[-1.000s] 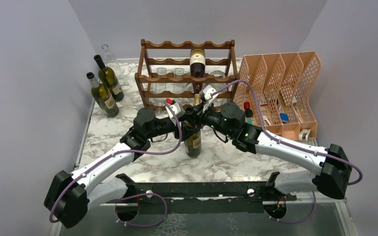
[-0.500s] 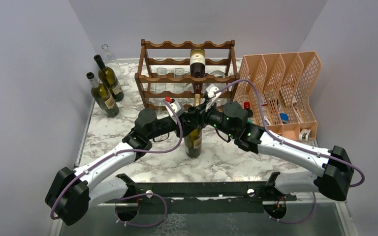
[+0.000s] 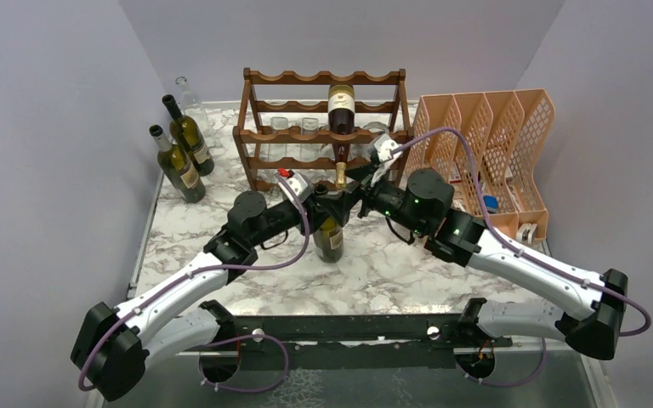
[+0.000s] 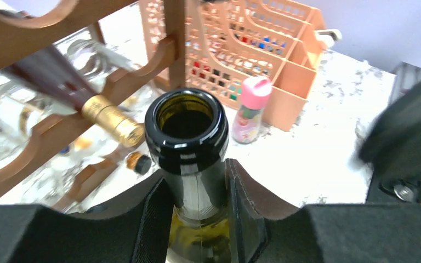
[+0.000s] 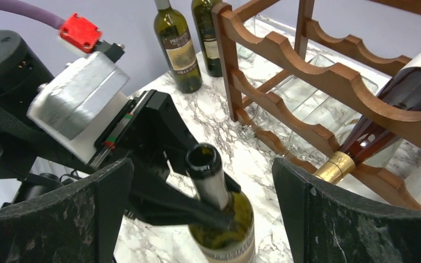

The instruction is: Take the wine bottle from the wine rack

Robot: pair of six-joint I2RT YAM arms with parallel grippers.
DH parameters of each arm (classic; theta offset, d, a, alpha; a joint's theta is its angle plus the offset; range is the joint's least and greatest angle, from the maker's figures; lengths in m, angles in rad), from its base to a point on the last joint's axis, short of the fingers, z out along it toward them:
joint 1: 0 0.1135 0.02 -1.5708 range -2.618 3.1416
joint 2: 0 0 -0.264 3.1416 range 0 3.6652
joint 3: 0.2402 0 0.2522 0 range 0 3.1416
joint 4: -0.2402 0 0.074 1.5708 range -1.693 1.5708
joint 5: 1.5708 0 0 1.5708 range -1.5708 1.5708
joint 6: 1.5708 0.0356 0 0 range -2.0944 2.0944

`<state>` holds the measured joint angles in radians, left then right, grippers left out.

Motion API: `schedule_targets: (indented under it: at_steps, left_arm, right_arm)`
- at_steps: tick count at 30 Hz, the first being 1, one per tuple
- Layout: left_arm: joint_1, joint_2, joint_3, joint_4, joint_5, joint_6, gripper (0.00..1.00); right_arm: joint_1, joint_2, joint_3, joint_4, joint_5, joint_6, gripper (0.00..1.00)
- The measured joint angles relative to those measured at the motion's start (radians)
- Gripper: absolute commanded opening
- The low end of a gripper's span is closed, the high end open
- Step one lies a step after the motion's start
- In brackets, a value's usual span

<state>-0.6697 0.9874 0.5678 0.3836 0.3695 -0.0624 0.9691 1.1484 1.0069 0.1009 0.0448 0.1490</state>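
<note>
A green wine bottle [image 3: 329,240] with an open mouth stands upright on the marble in front of the wine rack [image 3: 323,78]. My left gripper [image 3: 333,206] is shut on its neck [image 4: 194,186], both pads pressed against the glass just under the lip. My right gripper [image 3: 364,185] is open, its two fingers spread wide above and to the right of the same neck [image 5: 211,183] without touching it. A dark red bottle with a gold foil cap [image 3: 341,106] lies in the brown rack [image 5: 307,60], neck toward me.
Two green bottles [image 3: 178,166] and a clear one [image 3: 189,93] stand at the back left. An orange mesh file organizer [image 3: 485,144] sits right of the rack, a small pink-capped bottle [image 4: 250,109] beside it. Clear glass bottles lie in the rack's lower tiers.
The left gripper has closed on the bottle's neck. The right gripper has let go, opened wide and drawn back to the right. The bottle shifted slightly left.
</note>
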Motion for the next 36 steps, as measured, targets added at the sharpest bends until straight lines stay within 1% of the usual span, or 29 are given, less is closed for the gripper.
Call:
schedule_targets:
  at_steps: [4,6,7,8,11,14,17,23,25,31,36]
  left_arm:
    - [0.000,-0.072,0.003,-0.108,-0.119,-0.002,0.00]
    - [0.000,-0.101,0.023,-0.185,-0.197,-0.006,0.00]
    - [0.000,-0.108,0.035,-0.222,-0.265,-0.009,0.00]
    - [0.000,-0.115,0.056,-0.275,-0.286,-0.009,0.00]
    - [0.005,-0.118,0.130,-0.433,-0.443,-0.013,0.00]
    - [0.041,-0.114,0.209,-0.579,-0.568,-0.023,0.00]
    - [0.130,-0.103,0.257,-0.663,-0.630,-0.031,0.00]
    - [0.391,-0.105,0.258,-0.715,-0.715,-0.031,0.00]
    - [0.457,-0.106,0.258,-0.706,-0.756,-0.030,0.00]
    - [0.628,-0.105,0.239,-0.604,-0.887,-0.050,0.00]
    - [0.747,-0.074,0.237,-0.543,-0.939,-0.080,0.00]
  right_arm:
    - [0.009,-0.069,0.029,-0.073,0.049,-0.021,1.00]
    - [0.010,-0.112,0.032,-0.093,0.084,-0.040,0.99]
    - [0.010,-0.136,0.032,-0.100,0.108,-0.052,1.00]
    - [0.010,-0.155,0.032,-0.103,0.128,-0.064,1.00]
    - [0.010,-0.196,0.032,-0.107,0.180,-0.101,1.00]
    - [0.010,-0.217,0.032,-0.136,0.213,-0.134,1.00]
    - [0.010,-0.219,0.032,-0.177,0.227,-0.155,1.00]
    - [0.010,-0.219,0.032,-0.224,0.230,-0.169,1.00]
    - [0.010,-0.217,0.032,-0.235,0.229,-0.168,1.00]
    - [0.010,-0.187,0.032,-0.256,0.204,-0.156,1.00]
    - [0.010,-0.177,0.032,-0.275,0.191,-0.147,1.00]
